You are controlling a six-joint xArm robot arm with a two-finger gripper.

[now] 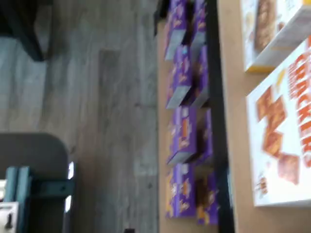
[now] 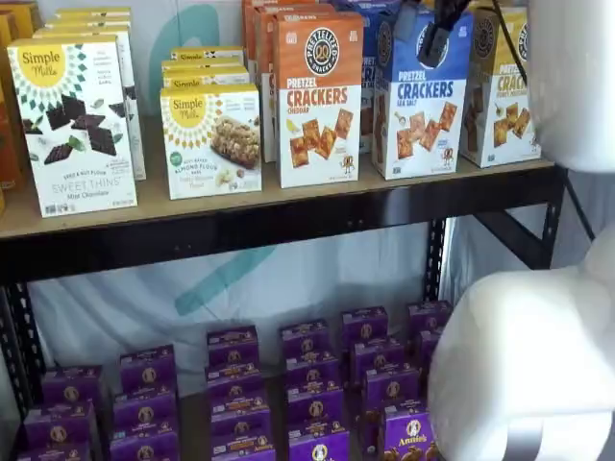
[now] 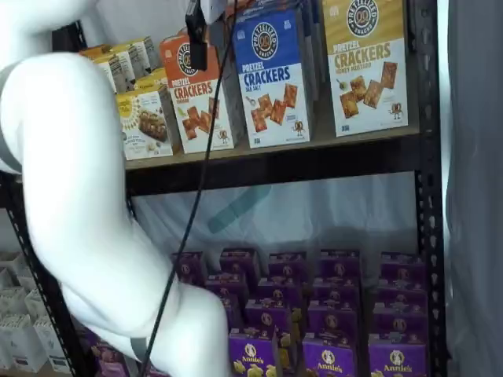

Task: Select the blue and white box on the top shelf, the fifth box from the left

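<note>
A white robot arm (image 3: pixel 86 236) reaches toward the top shelf (image 2: pixel 288 219), where the blue and white box (image 2: pixel 421 96) stands between orange-topped and yellow-topped cartons; jaw gap cannot be told, and tight neighbours risk a wrong grab.

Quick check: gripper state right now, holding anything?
Gripper: cannot tell. Only dark fingers hang from the top edge in both shelf views, no clear gap visible; nothing seems held. The blue and white box stands on the top shelf.
</note>
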